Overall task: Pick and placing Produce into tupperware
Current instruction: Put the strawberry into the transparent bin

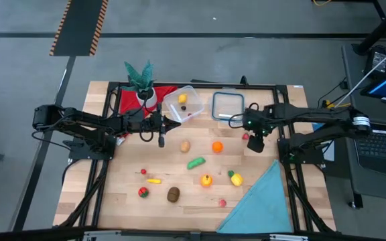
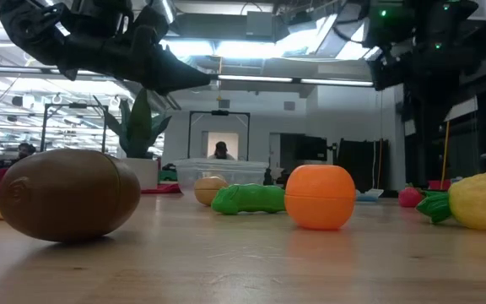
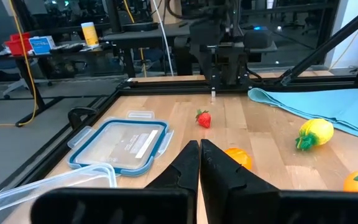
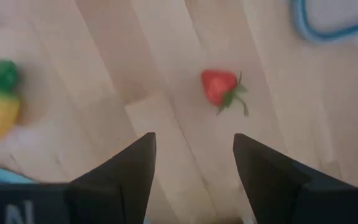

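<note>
High view, item list. Clear squarish plastic tupperware (image 1: 182, 104) sat at far side of the wooden surface (image 1: 133, 194), w/ a yellow piece and a dark red piece already inside. Flat clear lid w/ blue-grey rim (image 1: 227, 106) lay just beside it.

Left gripper (image 1: 171, 125): hung near the container's near edge, jaws fully closed, nothing held.

Right gripper (image 4: 191, 163): jaws about half open, empty, poised over a small red toy strawberry (image 4: 219, 86) lying near the lid.

Loose produce on surface: orange round fruit (image 1: 217, 147), green pod (image 1: 196, 162), tan potato-like piece (image 1: 185, 145), brown oval piece (image 1: 173, 194), yellow pineapple w/ green leaf (image 1: 235, 178), others smaller.

Step, est.: left arm's drop-off looked done; right arm approaching strawberry. Next move prob. calls for lowering, straddling the berry, closing, then carrying to the container.

Writing: none legible.
</note>
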Controlling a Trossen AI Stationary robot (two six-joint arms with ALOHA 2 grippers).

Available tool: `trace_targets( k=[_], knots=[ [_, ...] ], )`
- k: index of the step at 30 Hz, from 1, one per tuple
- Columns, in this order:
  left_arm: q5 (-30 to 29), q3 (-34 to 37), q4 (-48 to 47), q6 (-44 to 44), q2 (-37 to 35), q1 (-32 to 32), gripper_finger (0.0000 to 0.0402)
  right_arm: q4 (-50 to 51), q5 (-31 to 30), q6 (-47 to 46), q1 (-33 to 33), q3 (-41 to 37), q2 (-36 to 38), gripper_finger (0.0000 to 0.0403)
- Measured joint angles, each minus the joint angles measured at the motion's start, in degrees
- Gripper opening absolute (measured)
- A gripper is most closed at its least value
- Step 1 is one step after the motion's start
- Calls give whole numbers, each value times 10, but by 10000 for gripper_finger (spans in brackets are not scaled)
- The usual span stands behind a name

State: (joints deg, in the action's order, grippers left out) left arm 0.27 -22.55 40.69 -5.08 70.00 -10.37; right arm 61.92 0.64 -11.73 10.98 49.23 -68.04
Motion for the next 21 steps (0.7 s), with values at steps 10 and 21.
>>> trace_targets(
  k=[10,21],
  knots=[
    [0,0,-9,0,0,0,13,-7,-42,7,0,0,-57,217],
    [0,0,-14,0,0,0,38,-22,-101,38,23,-1,-92,217]
  ],
)
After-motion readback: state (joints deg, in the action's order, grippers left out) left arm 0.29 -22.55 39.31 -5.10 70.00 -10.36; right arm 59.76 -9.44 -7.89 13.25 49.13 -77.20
